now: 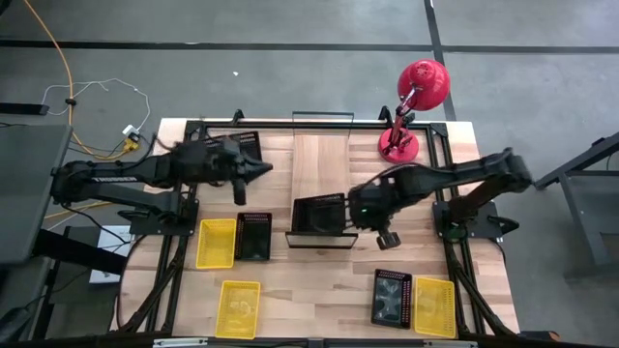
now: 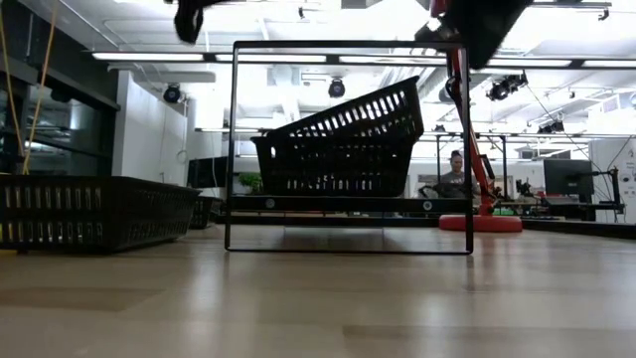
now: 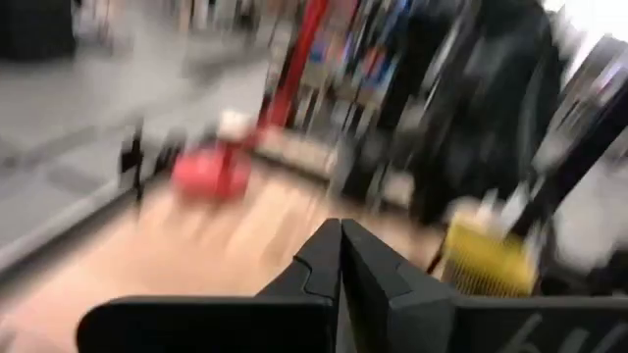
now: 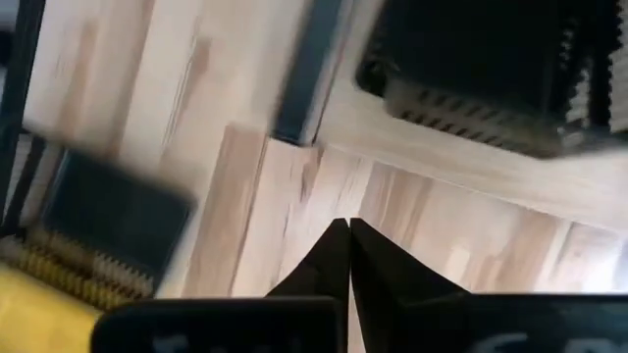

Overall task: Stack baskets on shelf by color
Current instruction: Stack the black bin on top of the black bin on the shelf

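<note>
Wooden desk below; my right pincer is pinched empty beside the tilted black basket on the shelf.

A: any readable text, labels, brand marks, numbers?
B: none, checked all four views
A: the baskets? the red lamp?
B: plain, no print legible on either
A: the room behind the table in the low view, any signs?
B: nothing I can read there, too small; wrist views are blurred, no lettering to make out
</note>
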Controlling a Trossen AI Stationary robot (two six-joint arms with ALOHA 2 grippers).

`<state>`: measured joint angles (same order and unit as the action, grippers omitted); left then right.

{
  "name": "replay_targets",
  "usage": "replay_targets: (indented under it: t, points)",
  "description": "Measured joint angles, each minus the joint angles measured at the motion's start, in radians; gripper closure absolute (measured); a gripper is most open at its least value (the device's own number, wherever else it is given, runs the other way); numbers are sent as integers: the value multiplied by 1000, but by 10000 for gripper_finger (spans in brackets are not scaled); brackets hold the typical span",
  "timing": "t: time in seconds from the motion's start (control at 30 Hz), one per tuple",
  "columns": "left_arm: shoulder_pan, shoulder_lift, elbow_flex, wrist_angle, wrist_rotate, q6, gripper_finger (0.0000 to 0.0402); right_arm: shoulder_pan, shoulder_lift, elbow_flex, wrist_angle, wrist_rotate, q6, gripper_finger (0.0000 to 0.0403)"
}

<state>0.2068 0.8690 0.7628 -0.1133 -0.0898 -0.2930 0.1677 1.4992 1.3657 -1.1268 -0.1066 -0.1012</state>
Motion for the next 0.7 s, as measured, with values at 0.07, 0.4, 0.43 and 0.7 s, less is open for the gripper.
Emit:
replay_targets:
  t: [0.07,0.4,0.43,0.7]
  points:
    - [-5,29,0,-119,0,0,401,1,-77,-98,120,19,86,403]
    - [-27,347,-1,-253,100,40,402,-36,-234,-283,463,160,353,403]
    - [-27,382,-1,-241,110,40,402,-44,-230,-298,474,152,375,403]
    - [-27,549,-1,-118,146,35,402,-79,-212,-408,570,97,498,403]
